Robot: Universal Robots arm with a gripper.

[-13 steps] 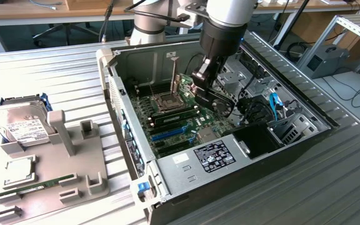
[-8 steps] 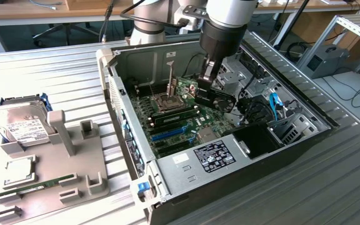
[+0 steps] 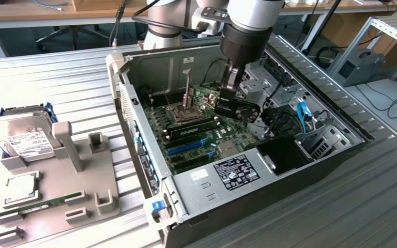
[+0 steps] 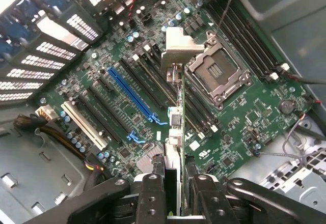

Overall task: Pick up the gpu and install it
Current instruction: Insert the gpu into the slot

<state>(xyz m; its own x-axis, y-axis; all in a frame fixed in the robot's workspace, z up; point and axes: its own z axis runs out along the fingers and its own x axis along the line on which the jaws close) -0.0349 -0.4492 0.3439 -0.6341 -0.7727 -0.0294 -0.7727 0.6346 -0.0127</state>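
- Holding firm: the black two-finger gripper (image 4: 175, 203) is pinched narrow on the gpu (image 4: 177, 127), a thin flat card seen edge-on with a green board edge and a silver bracket (image 4: 179, 48) at its far end.
- The card isn't seated. It hangs above the green motherboard (image 4: 244, 127), over the black slots between the long blue slot (image 4: 135, 99) and the square silver CPU socket (image 4: 219, 74).
- The exterior view has the gripper (image 3: 227, 103) down inside the open dark metal PC case (image 3: 205, 181).
- My take: the card's edge has to run parallel to its slot. From here it looks skewed against the slots' diagonal run, so square it up before any pushing.
- The bracket end should meet the vented rear slot covers (image 4: 30, 56).
- Go straight down with no sideways lean, since thin boards flex.
- Mind the thin loose wires (image 4: 298, 132) near the board's edge.
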